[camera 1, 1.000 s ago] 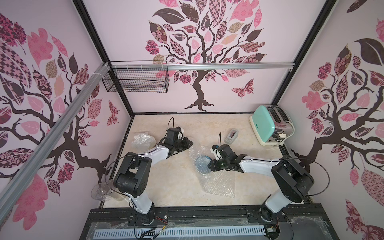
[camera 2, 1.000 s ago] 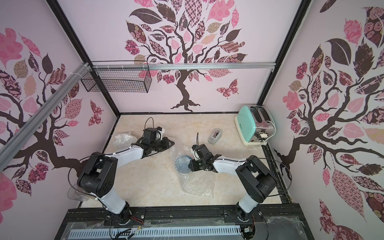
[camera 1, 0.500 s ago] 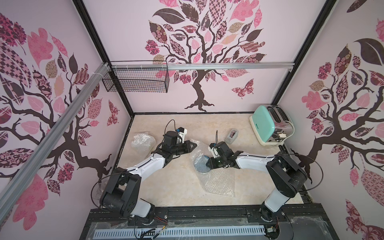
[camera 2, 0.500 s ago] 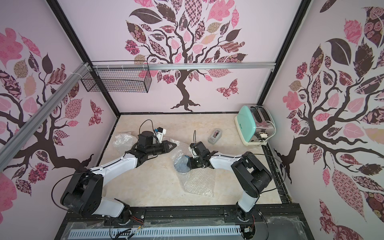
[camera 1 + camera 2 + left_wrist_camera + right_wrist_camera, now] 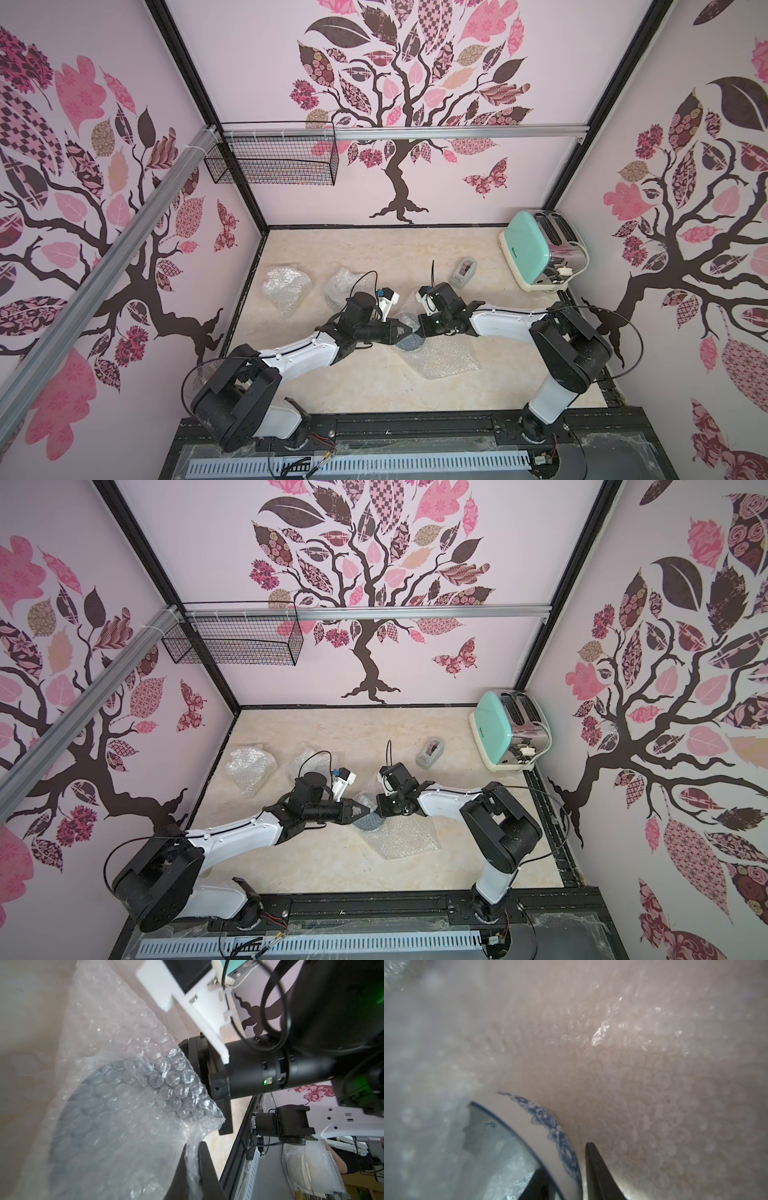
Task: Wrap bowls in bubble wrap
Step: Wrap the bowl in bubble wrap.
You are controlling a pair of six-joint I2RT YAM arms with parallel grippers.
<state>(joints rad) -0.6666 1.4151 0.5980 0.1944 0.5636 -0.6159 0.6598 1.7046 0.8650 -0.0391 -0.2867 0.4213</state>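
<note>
Mid-bench, the left gripper (image 5: pixel 192 1148) pinches the raised edge of the bubble wrap sheet (image 5: pixel 451 359) and the right gripper (image 5: pixel 564 1157) straddles the rim of the blue-and-white bowl (image 5: pixel 408 345), though whether it clamps I cannot tell; the flap is best drawn low across the mouth while the bowl is steadied. Upright on that sheet, the bowl is pale with a blue floral band and dark rim line, half veiled by film.
</note>
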